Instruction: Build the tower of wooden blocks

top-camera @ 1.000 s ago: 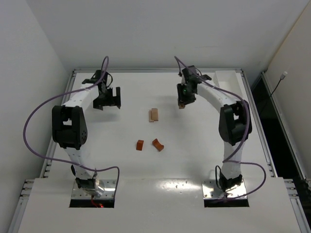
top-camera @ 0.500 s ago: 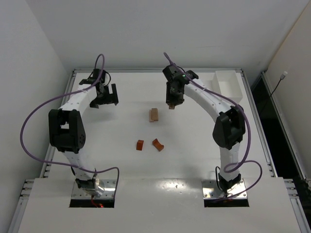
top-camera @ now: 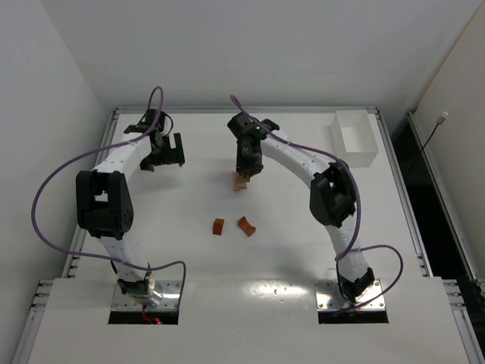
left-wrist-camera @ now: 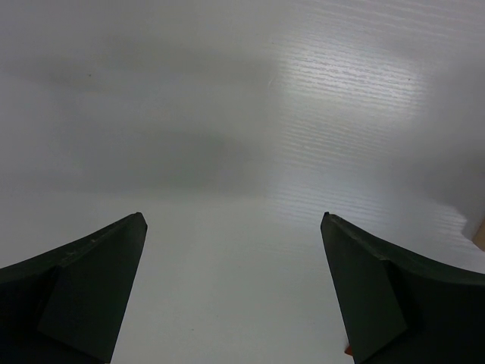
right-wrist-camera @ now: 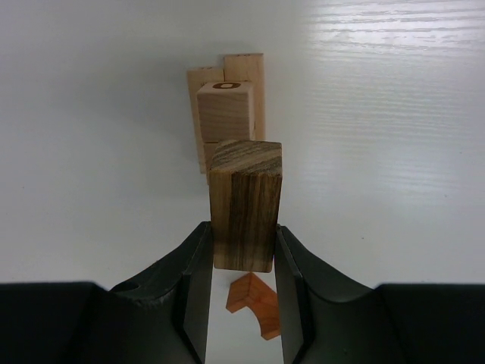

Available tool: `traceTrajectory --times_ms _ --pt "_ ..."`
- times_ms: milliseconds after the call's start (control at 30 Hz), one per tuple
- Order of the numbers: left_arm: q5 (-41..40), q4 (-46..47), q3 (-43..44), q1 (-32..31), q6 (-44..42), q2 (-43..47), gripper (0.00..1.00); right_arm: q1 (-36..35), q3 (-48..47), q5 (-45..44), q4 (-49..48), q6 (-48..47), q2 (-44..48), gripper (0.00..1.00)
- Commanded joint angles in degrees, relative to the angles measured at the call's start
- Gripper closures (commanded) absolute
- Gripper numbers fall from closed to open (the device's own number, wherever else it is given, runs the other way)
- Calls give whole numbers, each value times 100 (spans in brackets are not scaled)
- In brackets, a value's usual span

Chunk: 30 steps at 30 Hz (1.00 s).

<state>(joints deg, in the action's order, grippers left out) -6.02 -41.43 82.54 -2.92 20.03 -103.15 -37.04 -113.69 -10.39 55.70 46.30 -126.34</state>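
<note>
My right gripper (right-wrist-camera: 242,229) is shut on a dark streaked wooden block (right-wrist-camera: 245,199), held upright above the table. Just beyond it, a pale cube (right-wrist-camera: 224,112) sits on pale flat pieces (right-wrist-camera: 243,64) lying side by side. A reddish arch block (right-wrist-camera: 255,303) lies on the table below the jaws. From above, the right gripper (top-camera: 244,168) hangs over the pale stack (top-camera: 240,183). A reddish cube (top-camera: 218,226) and the reddish arch (top-camera: 245,225) lie nearer the bases. My left gripper (top-camera: 164,156) is open at the far left, with nothing between its fingers (left-wrist-camera: 114,273).
A white rectangular tray (top-camera: 354,137) stands at the back right corner. The table's raised rim (top-camera: 242,111) runs along the far edge. A purple cable (top-camera: 53,189) loops out from each arm.
The right arm has swung left with the dark block, from the middle right to over the pale stack. The left gripper shifted slightly back and left, then held still.
</note>
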Motion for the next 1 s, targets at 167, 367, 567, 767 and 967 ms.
traceTrajectory --times_ms 167,367,567,767,967 --pt "-22 74 25 81 62 226 0 21 -373 292 -270 2 -224 100" --pt "31 74 78 81 62 173 0 21 -567 363 -385 -235 -461 100" --pt "84 74 130 81 62 68 0 21 -558 310 -385 -289 -461 100" --pt "136 74 183 134 10 15 0 21 -558 318 -385 -403 -514 100" --pt "189 74 245 134 10 -38 0 21 -496 450 -498 -526 -567 99"
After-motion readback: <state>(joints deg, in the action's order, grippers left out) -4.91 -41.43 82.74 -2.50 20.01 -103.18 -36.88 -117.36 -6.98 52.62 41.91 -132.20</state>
